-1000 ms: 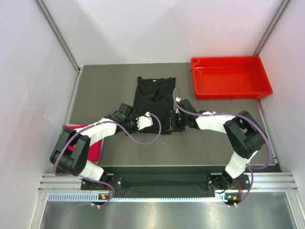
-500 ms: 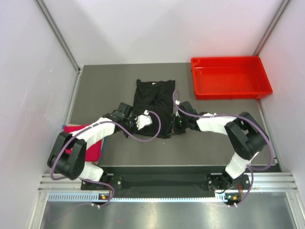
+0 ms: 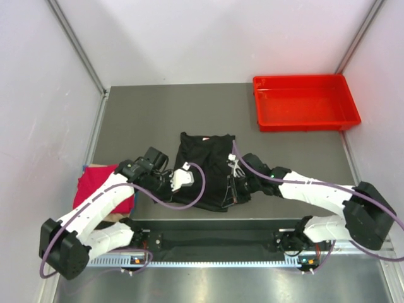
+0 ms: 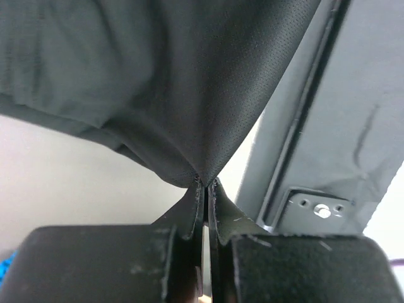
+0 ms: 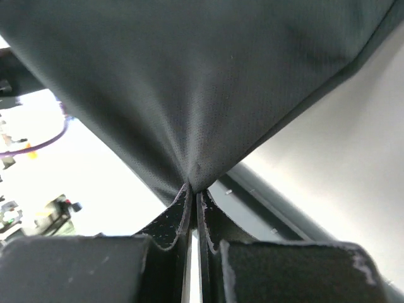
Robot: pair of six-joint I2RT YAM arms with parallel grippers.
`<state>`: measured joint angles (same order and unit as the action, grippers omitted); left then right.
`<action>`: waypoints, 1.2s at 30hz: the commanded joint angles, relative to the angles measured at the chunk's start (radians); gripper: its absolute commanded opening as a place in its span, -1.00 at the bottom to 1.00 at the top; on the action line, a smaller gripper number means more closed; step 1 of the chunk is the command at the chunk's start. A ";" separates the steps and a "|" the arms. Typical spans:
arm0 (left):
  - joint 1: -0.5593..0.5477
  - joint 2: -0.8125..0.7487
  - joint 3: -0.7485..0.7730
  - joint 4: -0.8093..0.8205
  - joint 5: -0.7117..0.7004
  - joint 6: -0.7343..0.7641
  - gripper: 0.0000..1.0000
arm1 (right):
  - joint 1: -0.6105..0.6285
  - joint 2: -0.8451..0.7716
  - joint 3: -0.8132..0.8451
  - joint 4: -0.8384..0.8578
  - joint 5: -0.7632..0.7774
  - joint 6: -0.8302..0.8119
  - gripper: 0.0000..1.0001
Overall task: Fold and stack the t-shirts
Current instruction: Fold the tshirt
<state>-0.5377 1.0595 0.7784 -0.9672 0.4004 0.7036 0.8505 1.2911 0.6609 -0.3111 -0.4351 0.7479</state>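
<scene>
The black t-shirt (image 3: 205,165) hangs lifted between both grippers near the table's front edge, its far end trailing on the table. My left gripper (image 3: 184,181) is shut on the shirt's near left corner; in the left wrist view the gripper (image 4: 206,184) pinches a peak of the black cloth (image 4: 189,82). My right gripper (image 3: 234,187) is shut on the near right corner; in the right wrist view the gripper (image 5: 194,188) pinches the cloth (image 5: 189,88) the same way. A crimson red t-shirt (image 3: 95,187) lies at the left, partly under the left arm, with a blue edge (image 3: 84,168) beside it.
A rigid red plastic tray (image 3: 346,101) stands at the back right. White walls close in the left, back and right. The metal rail (image 3: 221,237) with the arm bases runs along the near edge.
Both grippers have pulled back toward the near edge and risen, dragging the black t-shirt nearer with them. The shirt's far end has slid from near the back of the table toward the middle.
</scene>
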 commanded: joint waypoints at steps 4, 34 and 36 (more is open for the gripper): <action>0.008 0.067 0.117 0.024 -0.067 -0.113 -1.00 | -0.112 -0.017 0.078 -0.106 -0.074 -0.039 -1.00; 0.286 1.008 0.975 0.278 -0.147 -0.208 -1.00 | -0.536 0.631 0.635 0.076 0.030 -0.120 -1.00; 0.286 1.024 0.987 0.286 -0.153 -0.210 -1.00 | -0.536 0.649 0.652 0.079 0.038 -0.111 -1.00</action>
<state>-0.2703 2.0659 1.7168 -0.7387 0.2962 0.5026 0.3359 1.9190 1.2594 -0.2535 -0.4500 0.6266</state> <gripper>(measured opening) 0.023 0.010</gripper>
